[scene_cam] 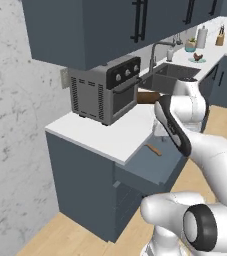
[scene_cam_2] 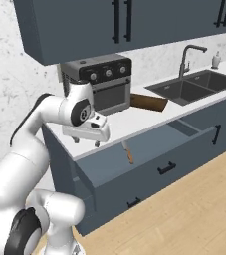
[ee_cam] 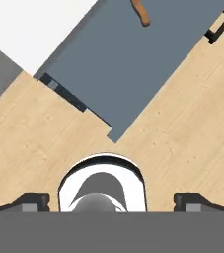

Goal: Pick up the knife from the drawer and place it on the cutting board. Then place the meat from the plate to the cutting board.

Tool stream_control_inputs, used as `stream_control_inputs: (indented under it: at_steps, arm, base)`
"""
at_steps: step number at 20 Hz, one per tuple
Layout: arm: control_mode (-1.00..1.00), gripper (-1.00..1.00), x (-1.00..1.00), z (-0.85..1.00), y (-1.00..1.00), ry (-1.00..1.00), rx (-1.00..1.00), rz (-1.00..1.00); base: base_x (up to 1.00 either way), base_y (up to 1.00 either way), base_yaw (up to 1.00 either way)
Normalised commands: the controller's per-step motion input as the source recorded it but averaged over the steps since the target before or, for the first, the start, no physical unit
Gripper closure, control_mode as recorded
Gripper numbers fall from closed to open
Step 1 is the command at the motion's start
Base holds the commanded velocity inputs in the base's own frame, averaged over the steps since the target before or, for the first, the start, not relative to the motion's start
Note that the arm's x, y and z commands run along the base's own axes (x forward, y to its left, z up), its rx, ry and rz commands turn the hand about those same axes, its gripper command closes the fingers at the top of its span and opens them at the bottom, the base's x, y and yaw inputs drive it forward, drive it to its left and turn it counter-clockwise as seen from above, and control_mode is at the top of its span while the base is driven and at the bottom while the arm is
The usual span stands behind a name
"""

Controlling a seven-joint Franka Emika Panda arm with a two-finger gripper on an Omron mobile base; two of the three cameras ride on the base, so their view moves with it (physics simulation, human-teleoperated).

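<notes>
The hand (scene_cam_2: 86,141) hangs spread and empty over the table (scene_cam_2: 134,119) edge, above the pulled-out drawer (scene_cam_2: 149,152) and wood floor (scene_cam_2: 194,209). The knife (scene_cam_2: 128,154) lies flat inside the drawer, brown handle toward its front.

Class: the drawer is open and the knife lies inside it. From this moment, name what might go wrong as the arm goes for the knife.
1. The knife lies close under the counter edge, at the back of the drawer; a descending gripper might clip that overhang.
2. The gripper, open, hangs well to one side of the knife, so a poorly lined-up reach might close on nothing.
3. The knife lies flat on the drawer floor; the fingers may push it rather than lift it.
</notes>
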Motion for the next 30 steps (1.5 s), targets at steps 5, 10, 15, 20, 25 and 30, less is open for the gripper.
stream_control_inputs:
  at_steps: [5, 10, 15, 20, 25, 30]
  arm:
    - [-1.0, -1.0, 0.85, -1.0, -0.83, 0.26, 0.01, -0.14]
    - [-1.0, -1.0, 0.93, -0.83, -0.21, 0.13, -0.03, -0.09]
    - [-1.0, -1.0, 0.73, -0.78, -0.07, 0.01, -0.05, -0.01]
    - [-1.0, -1.0, 0.62, -0.73, -0.34, 0.01, -0.01, 0.0]
    - [-1.0, -1.0, 0.21, -0.64, -0.54, 0.0, 0.0, 0.0]
    - [-1.0, -1.0, 0.0, -0.5, -0.44, 0.0, 0.0, 0.0]
  base:
    - [0.0, 0.0, 0.0]
    - [0.0, 0.0, 0.0]
    - [0.0, 0.0, 0.0]
    - [0.0, 0.0, 0.0]
    - [0.0, 0.0, 0.0]
    - [0.0, 0.0, 0.0]
